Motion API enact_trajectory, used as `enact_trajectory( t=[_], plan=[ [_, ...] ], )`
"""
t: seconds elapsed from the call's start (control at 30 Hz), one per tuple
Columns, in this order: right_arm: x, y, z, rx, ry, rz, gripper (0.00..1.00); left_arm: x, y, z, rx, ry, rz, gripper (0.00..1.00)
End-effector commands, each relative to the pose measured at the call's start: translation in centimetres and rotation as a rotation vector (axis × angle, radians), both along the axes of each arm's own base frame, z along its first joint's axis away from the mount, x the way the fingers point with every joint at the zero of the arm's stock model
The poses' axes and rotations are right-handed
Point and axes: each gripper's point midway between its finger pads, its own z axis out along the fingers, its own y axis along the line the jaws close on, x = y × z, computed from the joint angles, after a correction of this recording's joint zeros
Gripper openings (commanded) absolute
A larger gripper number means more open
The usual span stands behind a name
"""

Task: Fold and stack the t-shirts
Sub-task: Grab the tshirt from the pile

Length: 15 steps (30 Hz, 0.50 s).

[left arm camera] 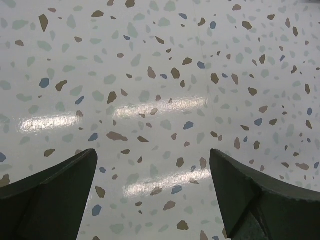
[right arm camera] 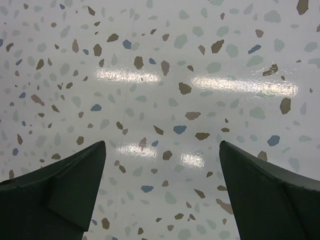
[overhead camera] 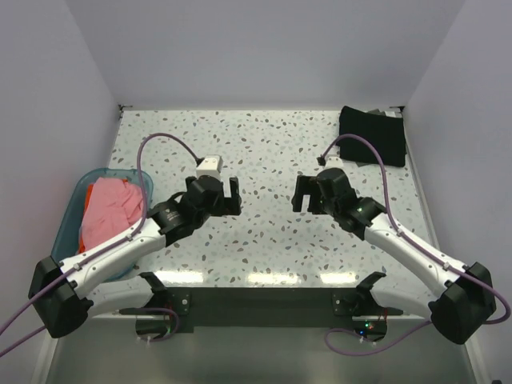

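A salmon-pink t-shirt [overhead camera: 112, 210] lies crumpled in the blue tub [overhead camera: 70, 218] at the left. A black t-shirt [overhead camera: 372, 132], folded square, lies at the far right corner of the table. My left gripper [overhead camera: 232, 196] is open and empty over the bare speckled tabletop near the middle; in the left wrist view it [left arm camera: 152, 165] shows only table between the fingers. My right gripper [overhead camera: 301, 194] is open and empty, facing the left one; the right wrist view shows it [right arm camera: 162, 160] over bare table too.
The translucent blue tub stands at the table's left edge beside the left arm. White walls close the table on three sides. A purple cable loops above each arm. The table's near edge [overhead camera: 264, 280] runs in front of the arm bases.
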Motion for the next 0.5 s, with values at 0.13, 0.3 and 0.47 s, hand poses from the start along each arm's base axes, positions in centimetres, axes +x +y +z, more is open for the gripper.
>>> enact_trajectory(
  t=[0.13,0.3,0.47],
  plan=[
    [0.6,-0.6,3.2,-0.004,-0.097,-0.003,0.99,2.9,1.4,4.1,-0.007,-0.07,0.134,1.0],
    [0.5,-0.4,3.2,-0.013,-0.078,0.013,0.99,5.2,6.8,2.5,0.061,0.059,0.352,1.0],
    [0.2,0.3,2.4,0.01,-0.064,0.049,0.99,6.2,19.4,2.8,0.101,0.135,0.793,1.0]
  ],
)
